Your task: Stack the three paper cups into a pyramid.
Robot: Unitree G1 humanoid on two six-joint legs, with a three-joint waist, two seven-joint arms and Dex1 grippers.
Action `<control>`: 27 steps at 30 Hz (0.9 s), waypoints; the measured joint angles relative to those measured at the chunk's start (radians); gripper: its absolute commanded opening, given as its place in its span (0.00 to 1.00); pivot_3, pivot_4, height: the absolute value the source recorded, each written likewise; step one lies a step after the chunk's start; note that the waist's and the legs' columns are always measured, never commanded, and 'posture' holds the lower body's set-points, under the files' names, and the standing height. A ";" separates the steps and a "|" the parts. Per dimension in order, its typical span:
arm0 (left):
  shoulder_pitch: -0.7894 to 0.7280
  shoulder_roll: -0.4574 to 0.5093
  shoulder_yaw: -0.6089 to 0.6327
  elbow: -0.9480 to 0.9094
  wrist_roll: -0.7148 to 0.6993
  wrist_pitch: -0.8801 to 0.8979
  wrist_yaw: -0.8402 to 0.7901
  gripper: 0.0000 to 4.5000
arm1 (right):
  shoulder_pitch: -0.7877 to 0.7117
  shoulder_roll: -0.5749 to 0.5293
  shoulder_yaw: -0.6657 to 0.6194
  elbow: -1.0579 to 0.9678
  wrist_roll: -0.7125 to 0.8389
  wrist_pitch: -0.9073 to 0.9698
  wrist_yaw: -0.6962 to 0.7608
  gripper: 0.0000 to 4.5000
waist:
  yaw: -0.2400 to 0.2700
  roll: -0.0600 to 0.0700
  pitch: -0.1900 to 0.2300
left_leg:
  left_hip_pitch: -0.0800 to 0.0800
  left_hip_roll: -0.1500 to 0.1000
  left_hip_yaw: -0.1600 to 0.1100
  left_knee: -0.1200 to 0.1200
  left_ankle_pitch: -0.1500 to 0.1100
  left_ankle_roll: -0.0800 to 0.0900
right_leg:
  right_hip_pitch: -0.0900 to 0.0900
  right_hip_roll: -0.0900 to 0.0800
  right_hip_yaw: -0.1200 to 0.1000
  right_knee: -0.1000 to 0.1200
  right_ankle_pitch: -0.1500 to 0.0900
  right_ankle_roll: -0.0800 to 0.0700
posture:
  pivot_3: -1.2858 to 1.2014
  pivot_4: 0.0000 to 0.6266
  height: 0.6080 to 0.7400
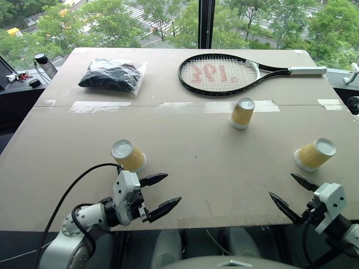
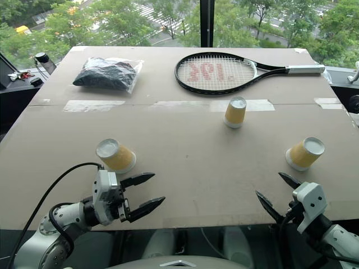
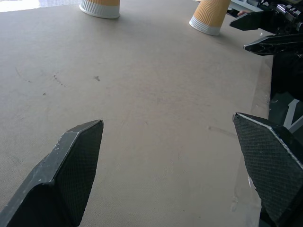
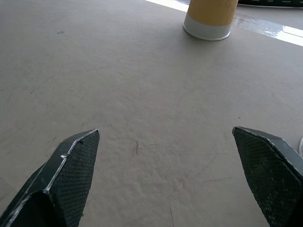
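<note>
Three yellow-tan paper cups stand mouth down and well apart on the brown table (image 1: 190, 162): a left cup (image 1: 129, 156), a middle cup (image 1: 242, 112) and a right cup (image 1: 314, 154). My left gripper (image 1: 173, 188) hangs open over the near edge, just in front and to the right of the left cup, with nothing between its fingers. My right gripper (image 1: 280, 185) is open and empty near the front right edge, short of the right cup. The left wrist view shows the middle cup (image 3: 99, 7), the right cup (image 3: 209, 16) and the right gripper (image 3: 258, 33). In the right wrist view the middle cup (image 4: 210, 19) stands ahead of the fingers.
A tennis racket (image 1: 220, 74) lies at the back of the table, with a clear bag of dark contents (image 1: 111, 74) at the back left. Tape strips (image 1: 101, 105) run across the table's seam. The front table edge runs under both grippers.
</note>
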 measured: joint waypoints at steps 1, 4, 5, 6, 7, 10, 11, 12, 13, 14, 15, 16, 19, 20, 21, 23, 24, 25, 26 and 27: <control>0.000 0.000 0.000 0.000 0.000 0.000 0.000 1.00 | 0.000 0.000 0.000 0.000 0.000 0.000 0.000 0.99 | 0.000 0.000 0.000 | 0.000 0.000 0.000 0.000 0.000 0.000 | 0.000 0.000 0.000 0.000 0.000 0.000 | 0.52 0.24 1.00; -0.003 0.000 0.026 0.022 -0.015 -0.018 -0.031 1.00 | -0.044 0.025 0.053 -0.002 -0.012 -0.002 -0.007 0.99 | -0.003 -0.001 -0.001 | 0.001 0.000 -0.001 0.000 0.000 0.000 | 0.000 0.001 0.000 0.000 0.000 0.000 | 0.52 0.24 1.00; -0.015 0.000 0.048 0.035 -0.027 -0.023 -0.039 1.00 | -0.071 0.042 0.090 -0.007 -0.011 0.001 -0.012 0.99 | -0.005 -0.001 -0.001 | 0.001 0.001 -0.001 0.000 0.000 0.000 | 0.000 0.001 0.000 0.001 0.000 0.000 | 0.52 0.24 1.00; -0.031 0.000 0.070 0.033 -0.049 -0.023 -0.049 1.00 | -0.105 0.038 0.122 -0.022 -0.008 0.014 -0.011 0.99 | -0.006 0.001 -0.001 | 0.001 0.001 -0.001 0.000 0.000 0.000 | 0.000 0.001 0.000 0.001 0.000 0.000 | 0.52 0.24 1.00; -0.040 0.001 0.082 0.028 -0.067 -0.023 -0.059 1.00 | -0.130 0.031 0.130 -0.039 0.004 0.023 -0.004 0.99 | -0.004 0.002 -0.001 | 0.001 0.000 0.000 0.000 0.000 0.000 | 0.000 0.000 0.000 0.001 0.000 0.000 | 0.52 0.24 1.00; -0.023 0.014 0.095 0.031 -0.086 -0.056 -0.127 1.00 | -0.184 -0.025 0.142 -0.090 0.042 0.034 0.039 0.99 | -0.003 0.001 -0.002 | 0.000 0.000 0.001 0.001 0.000 0.000 | 0.000 0.000 0.001 0.000 0.000 0.000 | 0.52 0.24 1.00; -0.004 0.014 0.100 0.038 -0.086 -0.073 -0.147 1.00 | -0.193 -0.039 0.151 -0.103 0.059 0.040 0.058 0.99 | -0.003 0.001 -0.002 | 0.000 0.000 0.001 0.001 0.000 0.000 | 0.000 0.000 0.000 0.000 0.000 0.000 | 0.52 0.24 1.00; 0.020 0.013 0.110 0.053 -0.085 -0.091 -0.169 1.00 | -0.206 -0.056 0.167 -0.117 0.077 0.051 0.077 0.99 | -0.003 0.001 -0.002 | 0.000 0.000 0.000 0.001 0.000 -0.002 | 0.000 0.000 0.000 0.000 0.000 0.000 | 0.52 0.24 1.00; 0.050 0.008 0.127 0.071 -0.085 -0.112 -0.183 1.00 | -0.218 -0.081 0.188 -0.129 0.107 0.067 0.108 0.99 | -0.003 0.001 -0.002 | 0.000 0.000 0.000 0.001 0.000 -0.001 | 0.000 0.000 0.000 0.000 0.000 0.000 | 0.52 0.24 1.00; 0.067 0.006 0.132 0.077 -0.083 -0.119 -0.187 1.00 | -0.224 -0.090 0.195 -0.132 0.118 0.070 0.122 0.99 | -0.003 0.001 -0.002 | 0.000 0.000 0.000 0.001 -0.001 0.000 | 0.000 0.001 0.000 0.000 0.000 0.000 | 0.52 0.24 1.00; 0.093 -0.008 0.147 0.084 -0.081 -0.138 -0.190 1.00 | -0.240 -0.106 0.207 -0.132 0.134 0.076 0.145 0.99 | -0.003 0.001 -0.002 | 0.000 0.000 0.000 0.001 -0.002 0.001 | 0.000 0.001 0.000 0.000 0.000 0.000 | 0.52 0.24 1.00; 0.123 -0.028 0.171 0.089 -0.083 -0.151 -0.185 1.00 | -0.256 -0.120 0.220 -0.135 0.148 0.082 0.168 0.99 | -0.004 0.000 -0.003 | 0.000 0.000 0.000 0.001 -0.002 0.001 | 0.000 0.001 0.000 0.000 0.000 0.000 | 0.52 0.24 1.00; 0.198 -0.092 0.244 0.107 -0.098 -0.166 -0.146 1.00 | -0.273 -0.145 0.241 -0.141 0.177 0.087 0.221 0.99 | -0.001 -0.002 -0.004 | 0.001 0.000 -0.001 0.002 -0.002 0.002 | 0.002 0.000 -0.001 -0.001 0.000 0.000 | 0.52 0.24 1.00; 0.227 -0.121 0.277 0.109 -0.107 -0.173 -0.122 1.00 | -0.280 -0.151 0.247 -0.139 0.185 0.087 0.241 0.99 | -0.002 -0.003 -0.005 | 0.001 0.000 -0.002 0.002 -0.003 0.002 | 0.003 0.000 -0.001 -0.001 0.000 0.000 | 0.52 0.24 1.00; 0.256 -0.147 0.324 0.124 -0.111 -0.175 -0.089 1.00 | -0.294 -0.159 0.254 -0.131 0.191 0.087 0.264 0.99 | -0.004 -0.005 -0.006 | 0.001 0.000 -0.002 0.002 -0.003 0.002 | 0.003 0.000 -0.002 -0.001 0.000 0.000 | 0.52 0.24 1.00; 0.249 -0.152 0.369 0.167 -0.107 -0.181 -0.050 1.00 | -0.324 -0.156 0.264 -0.105 0.195 0.084 0.280 0.99 | -0.003 -0.005 -0.006 | 0.004 0.000 -0.003 0.002 -0.003 0.002 | 0.004 0.000 -0.002 -0.001 -0.002 -0.003 | 0.52 0.24 1.00; 0.230 -0.152 0.385 0.194 -0.105 -0.181 -0.032 1.00 | -0.338 -0.151 0.269 -0.089 0.195 0.084 0.283 0.99 | 0.002 -0.005 -0.005 | 0.005 0.000 -0.003 0.002 -0.003 0.002 | 0.007 0.000 -0.004 -0.001 -0.002 -0.004 | 0.52 0.24 1.00; 0.208 -0.146 0.400 0.210 -0.105 -0.177 -0.016 1.00 | -0.348 -0.148 0.272 -0.079 0.196 0.086 0.282 0.99 | 0.009 -0.005 -0.005 | 0.008 0.000 -0.004 0.002 -0.003 0.002 | 0.009 -0.001 -0.004 -0.001 -0.002 -0.004 | 0.52 0.24 1.00; 0.178 -0.126 0.406 0.225 -0.105 -0.166 -0.003 1.00 | -0.356 -0.144 0.272 -0.079 0.204 0.088 0.281 0.99 | 0.017 -0.005 -0.005 | 0.012 0.000 -0.004 0.001 -0.003 0.002 | 0.013 -0.001 -0.004 -0.001 -0.002 -0.004 | 0.52 0.24 1.00; 0.153 -0.111 0.411 0.232 -0.106 -0.157 0.002 1.00 | -0.364 -0.140 0.272 -0.080 0.212 0.090 0.280 0.99 | 0.021 -0.006 -0.006 | 0.012 0.000 -0.003 0.001 -0.003 0.002 | 0.014 -0.001 -0.004 -0.001 -0.002 -0.005 | 0.52 0.24 1.00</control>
